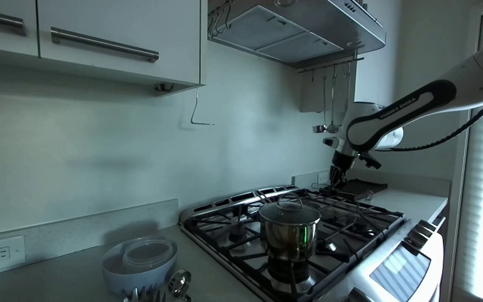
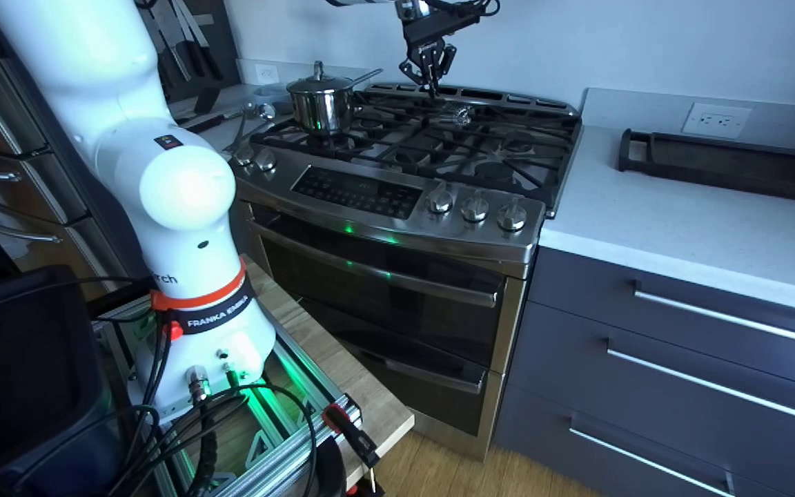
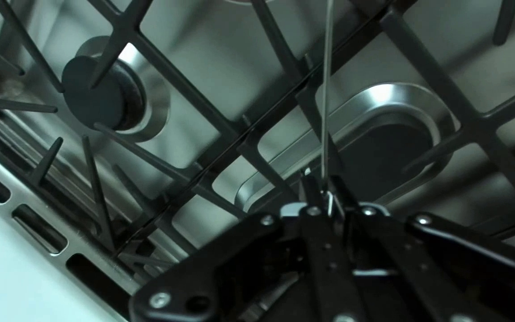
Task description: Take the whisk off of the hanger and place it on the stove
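Note:
The slim whisk lies roughly level at the top of the stove. Its wire head (image 1: pixel 368 195) points away from the gripper, and the head also shows in an exterior view (image 2: pixel 463 115). In the wrist view its thin handle (image 3: pixel 326 112) runs from between the fingertips out of the picture's top. My gripper (image 1: pixel 334 186) points down over the back of the stove (image 2: pixel 487 238). In the wrist view the gripper (image 3: pixel 322 181) is shut on the handle. It also shows in an exterior view (image 2: pixel 432 90). I cannot tell whether the whisk touches the grates (image 3: pixel 186 85).
A lidded pot (image 1: pixel 289 239) stands on a burner; it also shows in an exterior view (image 2: pixel 321 107). Utensils hang on a rail (image 1: pixel 331 66) under the range hood (image 1: pixel 342 29). A black tray (image 2: pixel 742 162) lies on the counter. A bowl (image 1: pixel 115 272) stands beside the stove.

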`<state>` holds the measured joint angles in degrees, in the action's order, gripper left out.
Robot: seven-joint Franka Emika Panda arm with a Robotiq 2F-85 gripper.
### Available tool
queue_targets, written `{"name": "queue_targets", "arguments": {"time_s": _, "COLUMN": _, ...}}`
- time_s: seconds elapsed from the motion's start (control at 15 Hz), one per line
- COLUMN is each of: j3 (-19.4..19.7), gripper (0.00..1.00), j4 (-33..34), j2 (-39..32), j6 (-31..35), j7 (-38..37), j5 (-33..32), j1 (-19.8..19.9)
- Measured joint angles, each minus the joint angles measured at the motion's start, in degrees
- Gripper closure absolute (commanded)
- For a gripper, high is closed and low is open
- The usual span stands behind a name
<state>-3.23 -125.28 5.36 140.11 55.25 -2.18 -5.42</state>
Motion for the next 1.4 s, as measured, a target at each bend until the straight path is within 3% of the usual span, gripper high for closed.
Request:
{"name": "queue_targets", "arguments": {"time_s": 0.6, "j3": 0.6, "gripper": 0.98, "j4": -5.7, "j2": -1.6, "j6": 3.3, "j7": 0.0, "j5": -1.1, "j1": 0.7}}
{"name": "queue_targets", "arguments": {"time_s": 1.4, "j3": 1.0, "gripper": 0.98, "j4": -6.7, "j2": -4.9, "j6": 4.8, "j7": -0.1, "j5": -5.7, "j1": 2.2}}
